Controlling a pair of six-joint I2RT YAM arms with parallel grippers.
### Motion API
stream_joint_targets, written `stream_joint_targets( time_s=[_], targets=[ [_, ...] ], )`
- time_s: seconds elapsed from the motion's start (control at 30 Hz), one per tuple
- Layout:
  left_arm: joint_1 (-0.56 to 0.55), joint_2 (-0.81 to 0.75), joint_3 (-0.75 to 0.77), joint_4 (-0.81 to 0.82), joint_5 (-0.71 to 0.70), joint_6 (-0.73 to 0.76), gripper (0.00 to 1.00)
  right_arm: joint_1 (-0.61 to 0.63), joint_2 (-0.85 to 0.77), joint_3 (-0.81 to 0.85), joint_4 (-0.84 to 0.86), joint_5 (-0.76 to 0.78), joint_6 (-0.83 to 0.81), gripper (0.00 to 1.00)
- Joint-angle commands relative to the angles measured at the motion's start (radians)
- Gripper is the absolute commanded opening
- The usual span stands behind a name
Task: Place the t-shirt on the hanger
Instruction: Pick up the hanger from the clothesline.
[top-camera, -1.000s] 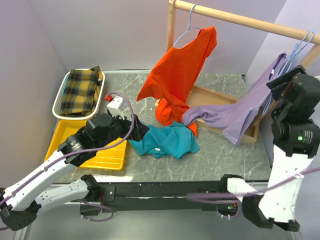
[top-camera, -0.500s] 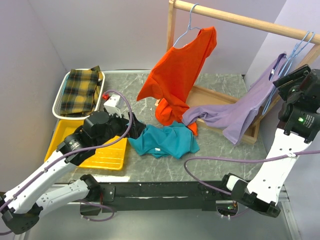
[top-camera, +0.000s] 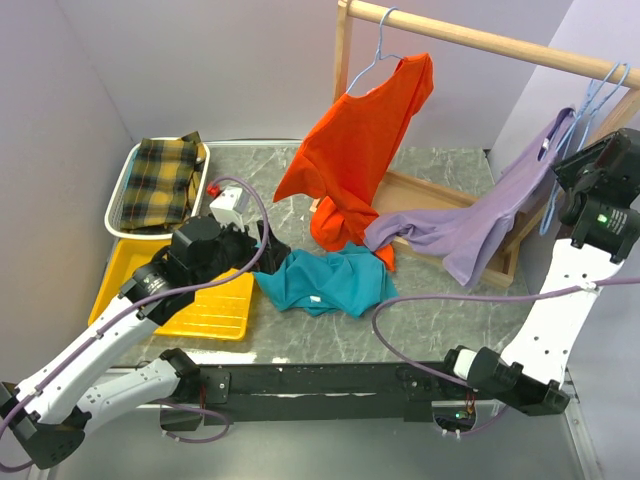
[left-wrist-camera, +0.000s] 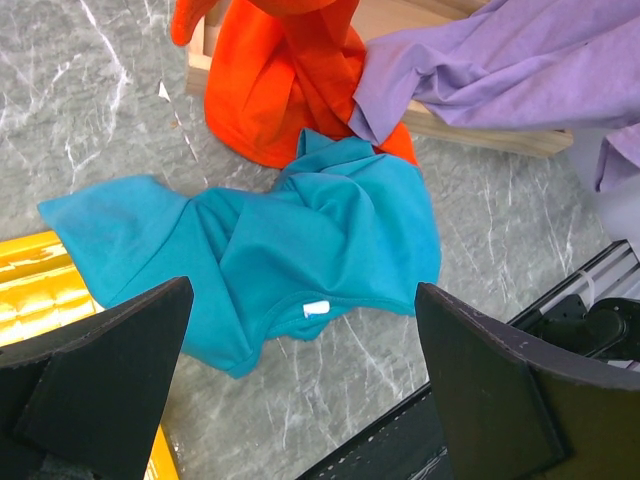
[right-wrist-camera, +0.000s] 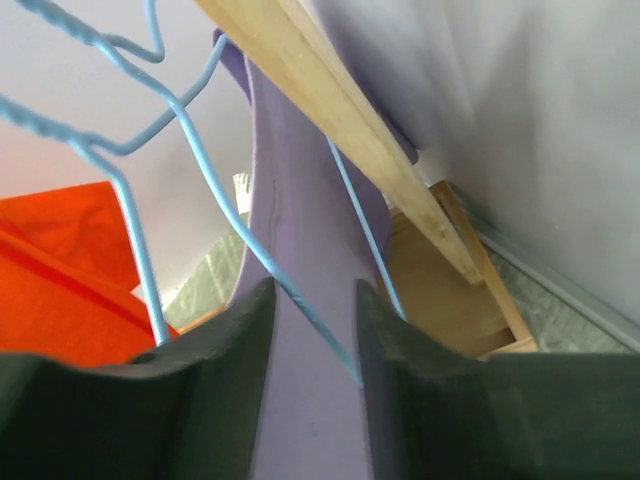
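The teal t-shirt (top-camera: 328, 281) lies crumpled on the marble table; in the left wrist view it (left-wrist-camera: 290, 240) fills the middle, its white label facing me. My left gripper (top-camera: 270, 254) hovers over the shirt's left edge, open and empty (left-wrist-camera: 302, 330). My right gripper (top-camera: 571, 168) is raised to the right end of the rail, by the pale-blue hanger (top-camera: 546, 212) hooks. In the right wrist view its jaws (right-wrist-camera: 312, 305) stand apart with a hanger wire (right-wrist-camera: 270, 268) running slantwise between them, in front of the lilac shirt (right-wrist-camera: 300, 200).
An orange shirt (top-camera: 360, 150) and the lilac shirt (top-camera: 480, 222) hang on wire hangers from the wooden rail (top-camera: 480, 40). The rack's wooden base (top-camera: 440, 195) lies behind the t-shirt. A yellow tray (top-camera: 205, 312) and a white basket (top-camera: 118, 200) of plaid cloth stand at the left.
My right arm has come down and its gripper has moved right, to the hanger wires by the rail. My left gripper has shifted slightly, still over the t-shirt's left edge.
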Motion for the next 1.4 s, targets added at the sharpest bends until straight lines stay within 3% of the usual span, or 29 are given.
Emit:
stream_joint_targets(
  time_s=[0.0,0.2,0.43,1.03,1.37],
  targets=[
    [0.004,-0.002,-0.006,0.034,0.008,0.019,0.99,-0.005,0.023,0.034,0.047,-0.003,-0.011,0.39],
    [0.006,0.002,-0.010,0.032,0.009,0.021,0.99,-0.002,0.005,0.026,0.035,0.005,-0.029,0.30],
    [0.006,-0.007,-0.024,0.028,0.001,0.021,0.99,0.018,0.000,0.032,0.026,0.002,-0.046,0.01],
    [0.004,-0.024,-0.040,0.020,-0.022,0.021,0.99,0.339,0.207,0.313,-0.109,0.164,-0.175,0.00],
    [0.004,-0.018,-0.040,0.021,-0.017,0.025,0.99,0.369,0.207,0.363,-0.135,0.198,-0.204,0.00]
  ],
)
